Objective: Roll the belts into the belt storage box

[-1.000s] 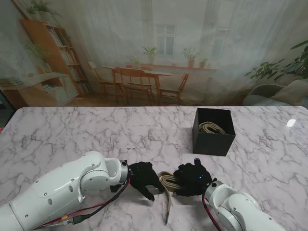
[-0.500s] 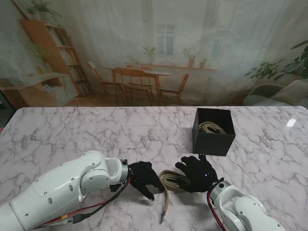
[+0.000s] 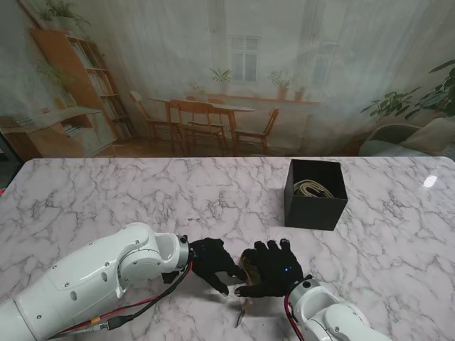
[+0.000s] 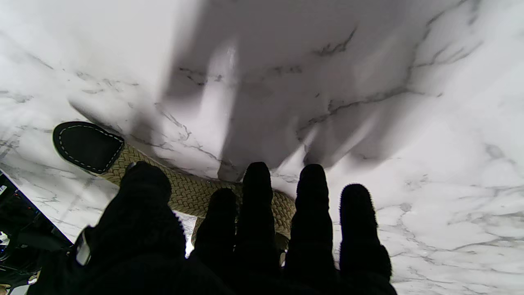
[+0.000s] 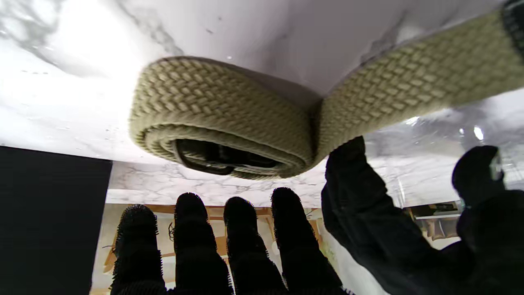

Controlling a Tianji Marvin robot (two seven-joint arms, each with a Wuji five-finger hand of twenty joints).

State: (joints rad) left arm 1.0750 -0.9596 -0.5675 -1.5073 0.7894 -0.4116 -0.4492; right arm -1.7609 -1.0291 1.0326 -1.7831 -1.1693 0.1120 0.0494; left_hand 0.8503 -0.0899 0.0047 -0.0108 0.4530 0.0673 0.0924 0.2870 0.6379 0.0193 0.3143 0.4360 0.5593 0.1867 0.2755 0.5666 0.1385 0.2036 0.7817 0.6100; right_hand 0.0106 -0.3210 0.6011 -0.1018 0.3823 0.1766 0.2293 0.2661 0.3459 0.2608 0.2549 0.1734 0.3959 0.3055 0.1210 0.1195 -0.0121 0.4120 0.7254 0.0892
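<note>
Near edge of the marble tabletop: both black-gloved hands sit close together, palms down. Left hand rests to the left of the woven tan belt, fingers extended and slightly spread; in the left wrist view the fingertips lie over the flat strap, whose black stitched tip points away along the marble. Whether that hand presses the strap or merely hovers on it, cannot tell; it grips nothing. Right hand lies just beside the left, covering most of the belt in the stand's view; only a sliver of tan shows between the two hands, and a thin tail end pokes out nearer to me. Right wrist view shows the belt partly rolled: a tight coil with a dark buckle inside, the loose strap running off from it. Thumb touches the strap where it leaves the coil; the four fingers are straight and apart, not wrapped around the coil. Farther from me and to the right, well apart from the hands, stands the black belt storage box, open-topped, with another coiled tan belt already inside
</note>
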